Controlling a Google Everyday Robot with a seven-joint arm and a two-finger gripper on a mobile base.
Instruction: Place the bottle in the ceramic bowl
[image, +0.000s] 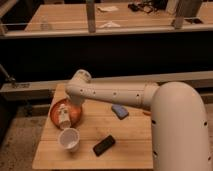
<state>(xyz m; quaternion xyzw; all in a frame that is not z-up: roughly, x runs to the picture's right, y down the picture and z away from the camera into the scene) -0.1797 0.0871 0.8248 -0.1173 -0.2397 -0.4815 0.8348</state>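
Hovering over 1 ceramic bowl (54, 111) holding 1 bottle (64, 114), the gripper (70, 104) hides its fingers; 1 cup (69, 139) nearby.

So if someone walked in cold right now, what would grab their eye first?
First the big white arm sweeping in from the lower right across the wooden table. It ends near the table's left edge, where the hand sits over the ceramic bowl, and the bottle lies inside that bowl. Next, the white paper cup just in front of the bowl, a dark flat object to its right, and a blue item mid-table.
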